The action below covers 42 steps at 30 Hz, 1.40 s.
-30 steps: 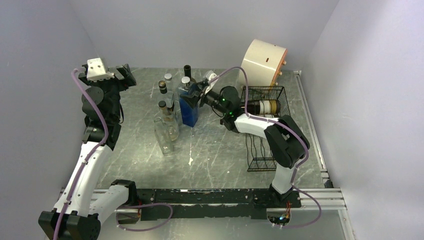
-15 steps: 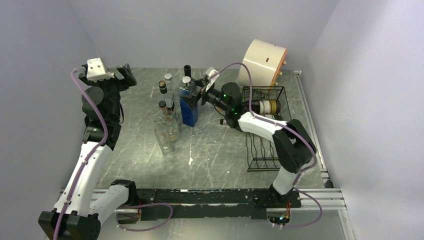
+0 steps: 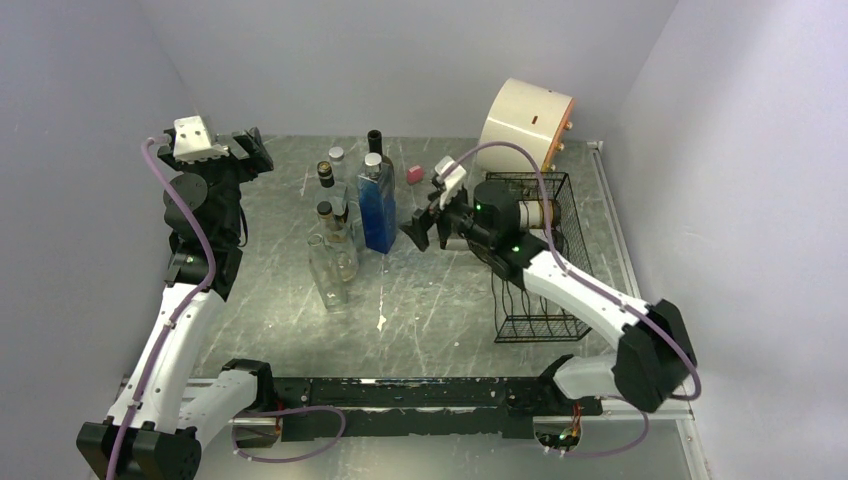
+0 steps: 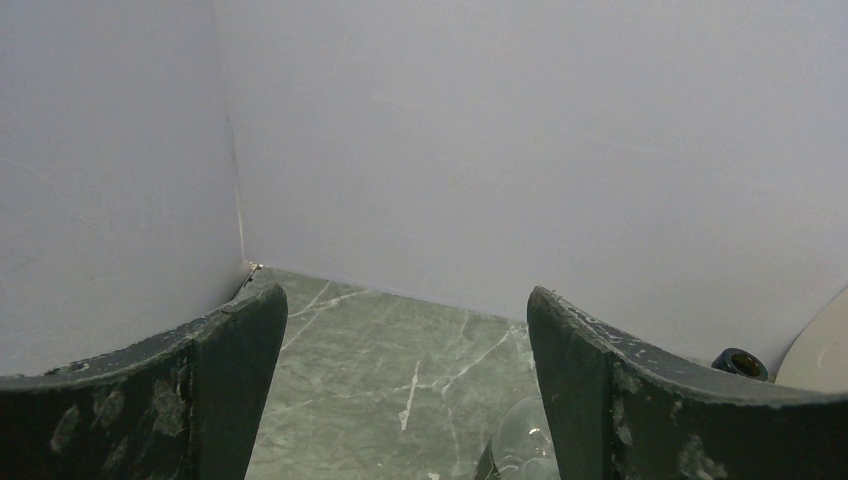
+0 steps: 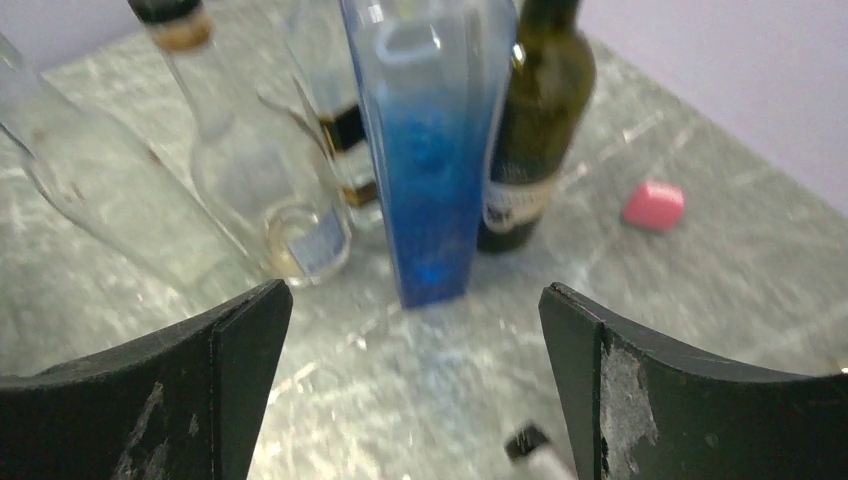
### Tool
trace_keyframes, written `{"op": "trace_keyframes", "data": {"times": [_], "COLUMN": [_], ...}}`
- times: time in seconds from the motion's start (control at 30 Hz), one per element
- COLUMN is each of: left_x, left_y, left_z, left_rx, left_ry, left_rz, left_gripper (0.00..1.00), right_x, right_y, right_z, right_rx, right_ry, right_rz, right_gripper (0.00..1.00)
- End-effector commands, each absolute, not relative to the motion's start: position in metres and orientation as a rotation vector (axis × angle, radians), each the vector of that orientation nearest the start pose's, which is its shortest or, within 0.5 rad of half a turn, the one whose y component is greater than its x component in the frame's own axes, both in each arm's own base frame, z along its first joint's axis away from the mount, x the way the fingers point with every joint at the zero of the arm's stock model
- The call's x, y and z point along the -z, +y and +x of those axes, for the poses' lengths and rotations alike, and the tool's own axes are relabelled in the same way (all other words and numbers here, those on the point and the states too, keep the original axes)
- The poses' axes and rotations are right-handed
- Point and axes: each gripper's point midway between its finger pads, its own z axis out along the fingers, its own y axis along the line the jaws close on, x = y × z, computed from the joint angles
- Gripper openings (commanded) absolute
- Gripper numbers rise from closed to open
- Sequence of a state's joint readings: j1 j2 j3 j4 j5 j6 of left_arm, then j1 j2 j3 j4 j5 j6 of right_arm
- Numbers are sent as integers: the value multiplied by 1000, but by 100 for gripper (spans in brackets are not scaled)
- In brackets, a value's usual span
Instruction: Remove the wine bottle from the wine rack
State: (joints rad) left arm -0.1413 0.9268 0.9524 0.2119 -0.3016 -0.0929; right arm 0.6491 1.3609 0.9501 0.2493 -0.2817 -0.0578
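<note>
The black wire wine rack (image 3: 533, 268) stands at the right of the table. A dark wine bottle with a cream label (image 3: 541, 213) lies across its top, its neck end hidden behind my right arm. My right gripper (image 3: 424, 231) is open and empty, just left of the rack, facing the standing bottles. In the right wrist view the right gripper (image 5: 415, 300) is wide open before the standing bottles, and the rack is out of view. My left gripper (image 3: 250, 150) is open and empty, raised at the far left; the left wrist view (image 4: 400, 300) shows nothing between its jaws.
A cluster of standing bottles is mid-table: a blue square bottle (image 3: 378, 205) (image 5: 435, 150), a dark bottle (image 5: 535, 130) and clear ones (image 3: 330, 270). A pink block (image 3: 414, 174) lies behind. A cream drum (image 3: 525, 120) stands behind the rack. Walls close in on three sides.
My right arm has swung its elbow out to the right, and its gripper has drawn back from the blue bottle, nearer to me. The left arm has not moved.
</note>
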Motion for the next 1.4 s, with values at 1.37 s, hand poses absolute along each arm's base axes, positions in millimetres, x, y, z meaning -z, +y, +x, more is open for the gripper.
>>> {"op": "trace_keyframes", "data": {"times": [1.37], "left_x": [-423], "left_y": [-3], "left_z": [351], "left_rx": [14], "left_ry": [1294], "left_rz": [-214], "left_gripper": [93], "right_x": [-61], "right_y": [175], "right_z": [360], "right_rx": [688], "right_ry": [1906], "right_rz": [-1544], "right_gripper": [82]}}
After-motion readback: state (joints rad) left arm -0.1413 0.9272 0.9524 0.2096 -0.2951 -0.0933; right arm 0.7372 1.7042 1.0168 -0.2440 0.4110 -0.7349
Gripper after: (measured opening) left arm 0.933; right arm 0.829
